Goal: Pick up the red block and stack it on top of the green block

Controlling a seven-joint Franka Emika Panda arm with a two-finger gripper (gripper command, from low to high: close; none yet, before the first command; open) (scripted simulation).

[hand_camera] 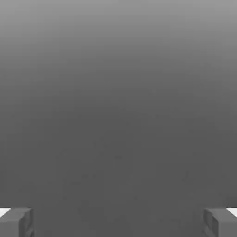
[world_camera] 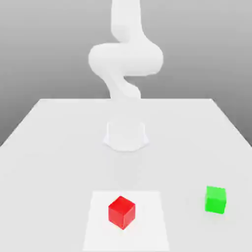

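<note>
Two blocks on the bench, arm folded above its base

The red block (world_camera: 121, 212) sits near the bench's (world_camera: 54, 147) front edge, about midway along it, on a paler square patch (world_camera: 147, 221). The green block (world_camera: 215, 199) rests well apart from it, toward the front corner on the exterior view's right. The white arm (world_camera: 125, 59) rises from around the middle of the bench. In the hand view the gripper (hand_camera: 118, 222) has its jaws spread wide with nothing between the fingertips (hand_camera: 16, 221)
</note>
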